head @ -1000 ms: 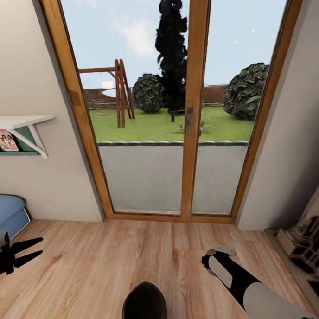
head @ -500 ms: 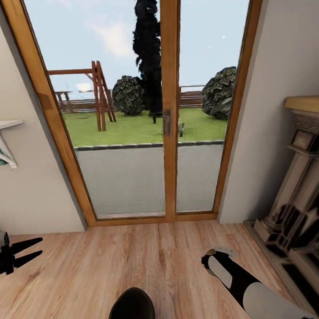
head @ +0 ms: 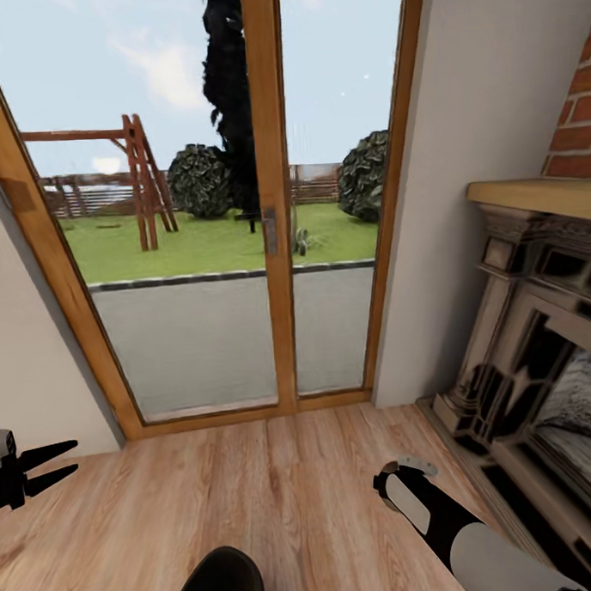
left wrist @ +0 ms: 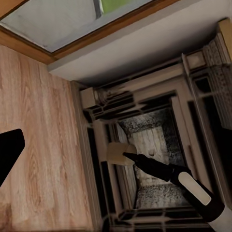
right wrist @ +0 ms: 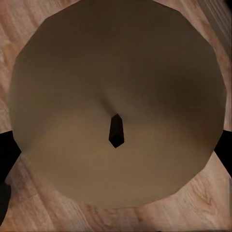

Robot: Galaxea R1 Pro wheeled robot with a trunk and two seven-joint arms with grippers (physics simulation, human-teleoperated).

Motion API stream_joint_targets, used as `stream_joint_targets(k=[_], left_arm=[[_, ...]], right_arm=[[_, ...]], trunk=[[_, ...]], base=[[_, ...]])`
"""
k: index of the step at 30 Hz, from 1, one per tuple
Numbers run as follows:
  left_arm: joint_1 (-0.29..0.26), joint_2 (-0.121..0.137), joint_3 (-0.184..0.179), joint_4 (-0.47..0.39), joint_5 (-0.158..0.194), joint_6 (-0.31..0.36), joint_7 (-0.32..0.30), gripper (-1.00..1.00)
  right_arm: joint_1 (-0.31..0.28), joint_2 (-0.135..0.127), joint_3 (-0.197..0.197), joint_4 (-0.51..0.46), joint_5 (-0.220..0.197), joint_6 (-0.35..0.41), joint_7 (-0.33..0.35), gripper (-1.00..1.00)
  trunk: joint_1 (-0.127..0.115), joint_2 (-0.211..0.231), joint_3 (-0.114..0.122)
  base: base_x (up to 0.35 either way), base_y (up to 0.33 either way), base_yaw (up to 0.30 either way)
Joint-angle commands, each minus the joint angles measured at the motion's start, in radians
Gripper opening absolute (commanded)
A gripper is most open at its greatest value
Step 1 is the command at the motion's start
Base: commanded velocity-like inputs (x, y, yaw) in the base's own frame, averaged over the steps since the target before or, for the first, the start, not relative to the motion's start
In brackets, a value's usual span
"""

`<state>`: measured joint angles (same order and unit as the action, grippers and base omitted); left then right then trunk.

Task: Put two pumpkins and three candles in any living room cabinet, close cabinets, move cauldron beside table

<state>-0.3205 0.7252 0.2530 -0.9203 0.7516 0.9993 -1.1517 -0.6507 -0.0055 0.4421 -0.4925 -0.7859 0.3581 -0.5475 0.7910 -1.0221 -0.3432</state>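
One candle [right wrist: 116, 72] sits close before the right wrist camera, its pale round top and dark wick facing the lens, with black finger edges at both sides. From the left wrist view the same beige candle [left wrist: 116, 152] is pinched at the tip of my right gripper [left wrist: 129, 157], held above the floor in front of the fireplace. My right forearm [head: 443, 521] reaches in at the lower right of the head view. At the left edge, my left gripper [head: 47, 466] stands open and empty. The pumpkins and cabinet are out of view.
A wood-framed glass door [head: 272, 245] to a garden is straight ahead. An ornate stone fireplace [head: 538, 345] with a brick chimney [head: 580, 120] stands close on the right. Wood floor [head: 278, 494] lies between. A dark rounded shape [head: 218, 583] sits at the bottom edge.
The whole view has swung to the right: the wall shelf and blue object left the picture and the fireplace came in. Both arms keep their pose.
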Motion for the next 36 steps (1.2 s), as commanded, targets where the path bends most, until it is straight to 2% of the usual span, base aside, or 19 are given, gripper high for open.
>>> stream_joint_targets(k=[1, 36], left_arm=[[0.000, 0.000, 0.000, 0.000, 0.001, 0.005, -0.002, 1.00], [0.000, -0.003, -0.003, 0.000, -0.006, 0.004, -0.002, 1.00]], right_arm=[[-0.001, -0.001, 0.006, -0.001, -0.001, 0.005, -0.006, -1.00], [-0.001, 0.000, 0.006, -0.002, -0.001, 0.005, -0.006, -1.00]], trunk=[[0.000, -0.001, -0.001], [0.000, -0.001, 0.017]], base=[[0.000, 0.000, -0.272], [-0.014, 0.000, -0.272]])
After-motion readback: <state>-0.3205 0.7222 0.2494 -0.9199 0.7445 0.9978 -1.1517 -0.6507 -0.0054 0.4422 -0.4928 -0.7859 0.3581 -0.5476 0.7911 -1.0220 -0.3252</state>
